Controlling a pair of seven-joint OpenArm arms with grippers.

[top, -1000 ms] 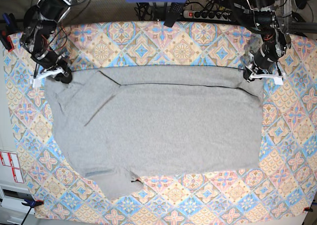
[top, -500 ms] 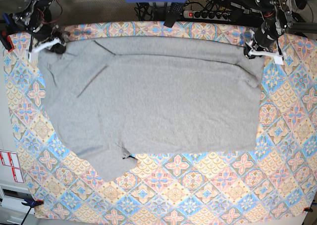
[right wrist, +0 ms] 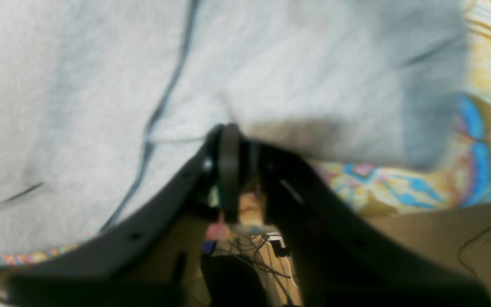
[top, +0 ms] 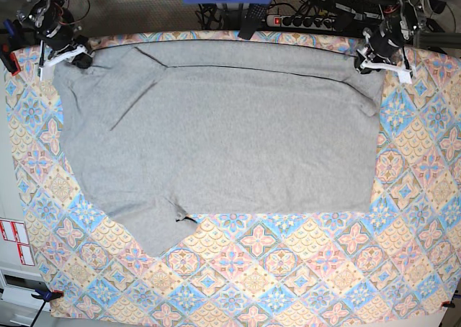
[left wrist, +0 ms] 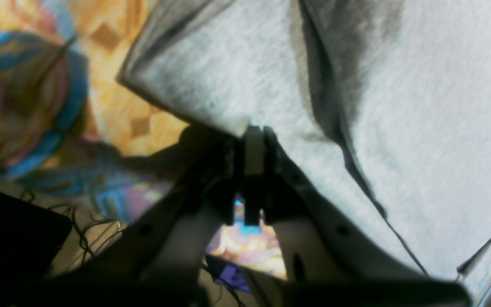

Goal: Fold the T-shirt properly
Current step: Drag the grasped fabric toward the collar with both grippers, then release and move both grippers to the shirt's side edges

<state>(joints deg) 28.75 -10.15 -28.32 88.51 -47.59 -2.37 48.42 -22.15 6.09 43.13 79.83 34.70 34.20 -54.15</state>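
Left gripper (left wrist: 254, 140): fingers pressed together on the T-shirt's (top: 216, 132) far edge, fabric pinched between them.
Right gripper (right wrist: 239, 147): jaws at the other far corner of the cloth, a narrow gap between them; the blurred wrist view leaves it unclear whether fabric is in them.
T-shirt location: spread flat on the patterned tablecloth (top: 302, 284), far edge near the table's back, both arms at the upper corners.
Done: garment laid out, one fold line visible across the top.
Left: sleeve (top: 155, 233) at the near left sticks out; judged early, main folds yet to come.
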